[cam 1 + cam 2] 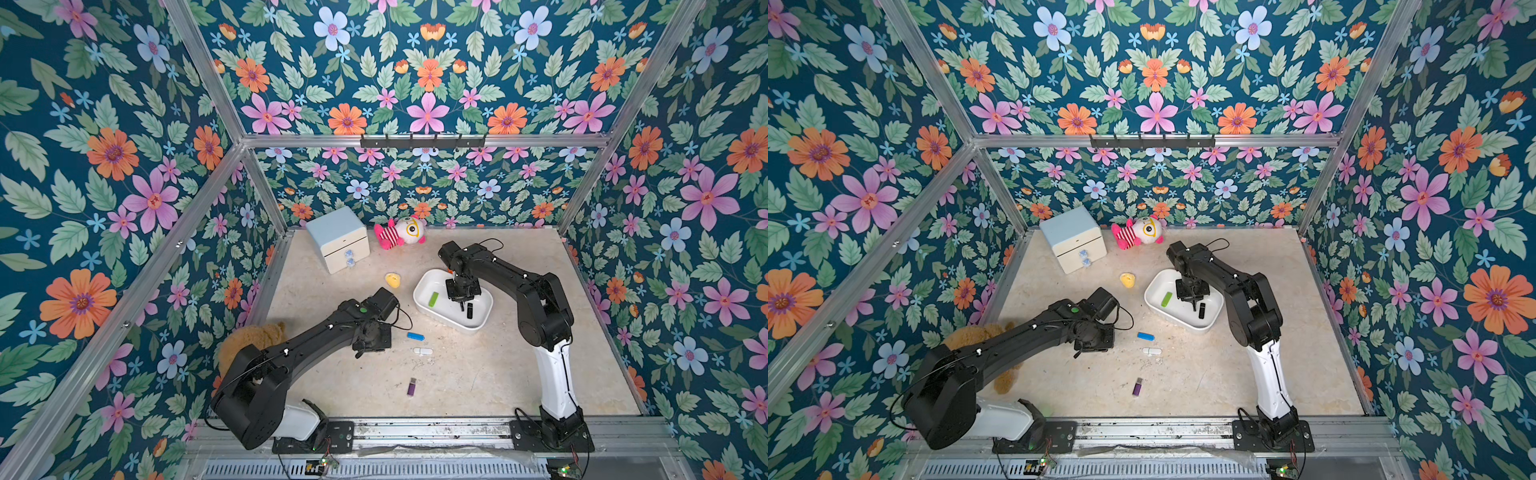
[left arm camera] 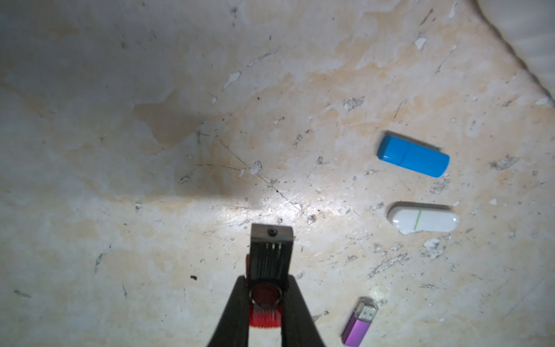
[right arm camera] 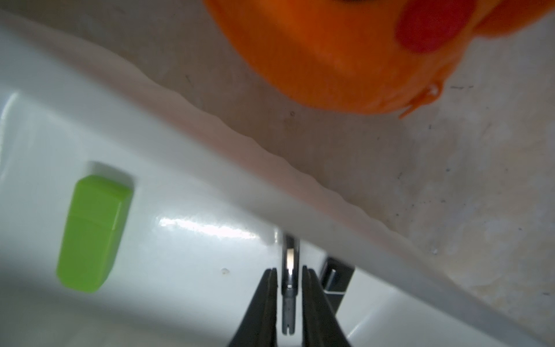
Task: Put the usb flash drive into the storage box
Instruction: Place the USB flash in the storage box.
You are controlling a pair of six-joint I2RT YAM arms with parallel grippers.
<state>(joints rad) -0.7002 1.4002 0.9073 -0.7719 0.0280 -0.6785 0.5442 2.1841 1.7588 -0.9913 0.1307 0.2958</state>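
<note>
Inside the storage box (image 3: 150, 135), the right gripper (image 3: 289, 269) has its jaws narrowly around a slim metal drive (image 3: 290, 288), held low, presumably for a gentle drop. Pinched or freed, I cannot tell. Near the box, the left gripper (image 2: 265, 282) hovers with its jaws clamped on a red-and-black drive (image 2: 271, 255), probably queued next.

no readable txt, labels, nos. or signs anywhere

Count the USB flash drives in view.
7. In the storage box: green drive, black drive; over it, a slim drive between the fingers of the right gripper. On the table: blue drive, white drive, purple drive. The left gripper holds a red-black drive. Arms may hide more.
</note>
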